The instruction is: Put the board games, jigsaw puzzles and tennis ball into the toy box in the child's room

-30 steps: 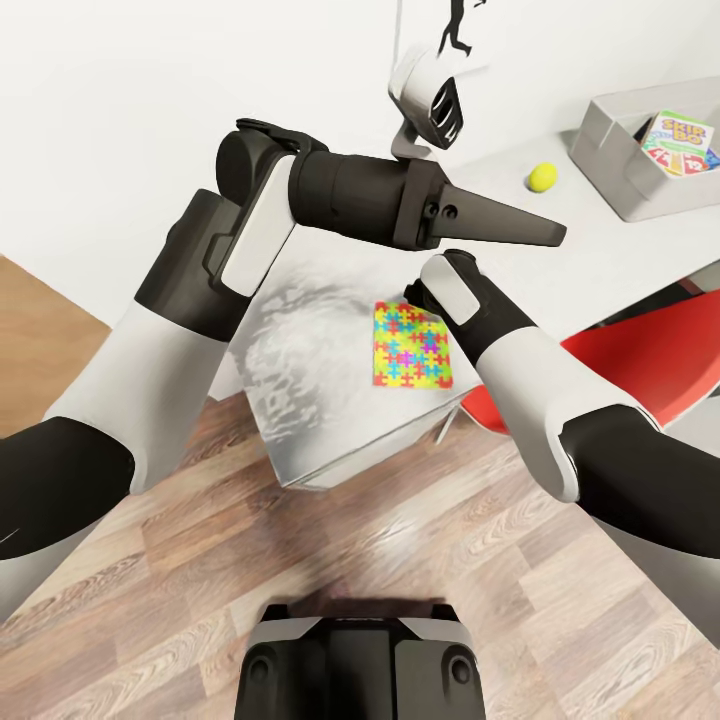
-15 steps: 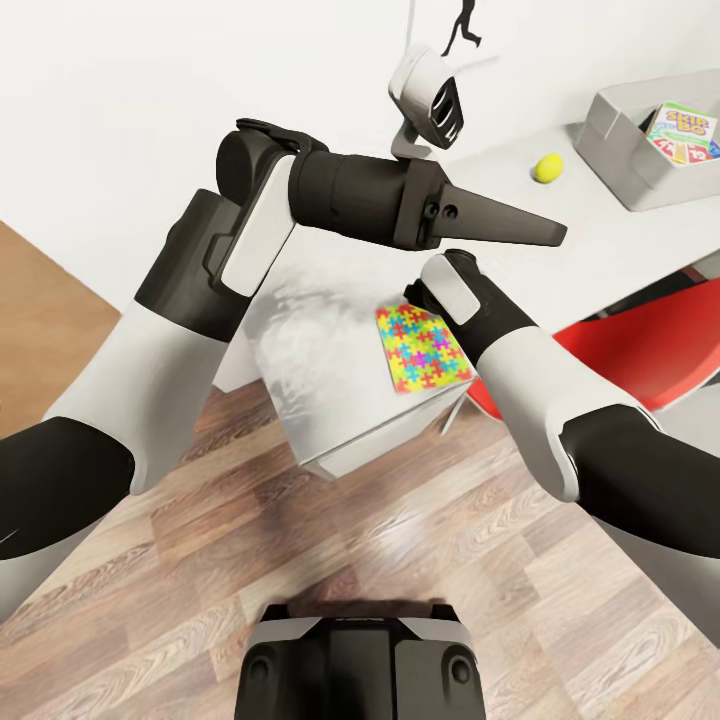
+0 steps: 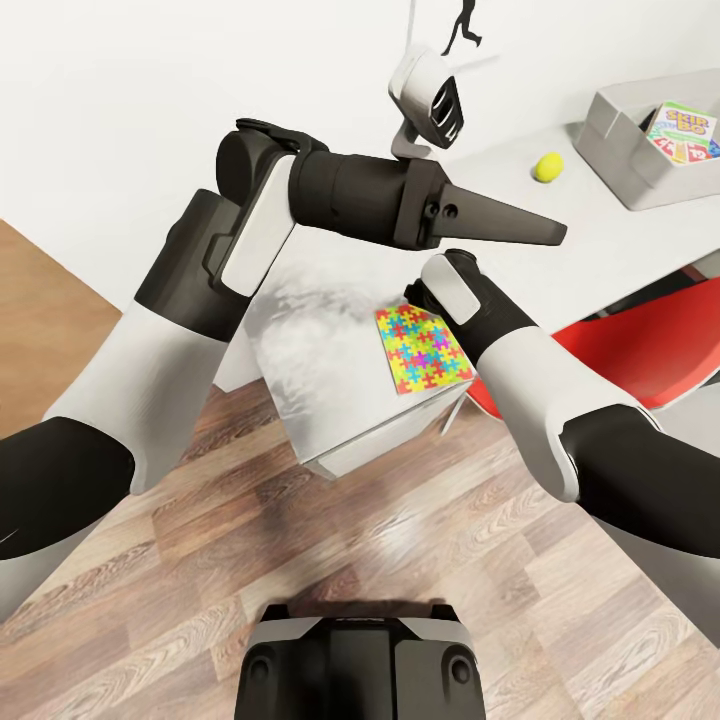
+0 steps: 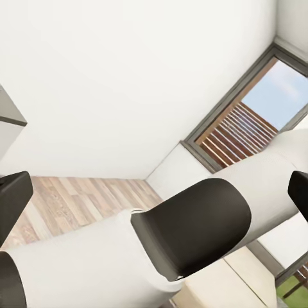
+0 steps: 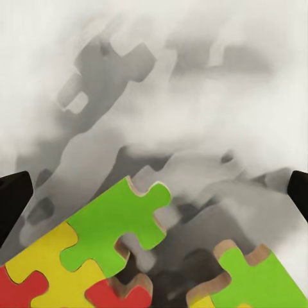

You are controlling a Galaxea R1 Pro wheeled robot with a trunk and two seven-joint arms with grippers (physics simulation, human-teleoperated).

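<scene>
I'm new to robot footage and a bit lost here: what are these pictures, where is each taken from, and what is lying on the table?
These are simulator renders of a two-armed wheeled robot. The head view looks down from its head over both black-and-white arms. Its left gripper, a dark pointed pair of fingers, hangs above the long light grey table and holds nothing. On the table's near end lies a thin multicoloured jigsaw puzzle mat, partly covered by the right arm. Farther along sit a small yellow-green tennis ball and a light grey toy box with a "SKIP-BO" game box inside. The right wrist camera looks along that gripper at the puzzle's green, yellow and red pieces from very close; its finger edges sit wide apart. The left wrist camera faces the robot's own arm, a wall and a shuttered window.
</scene>
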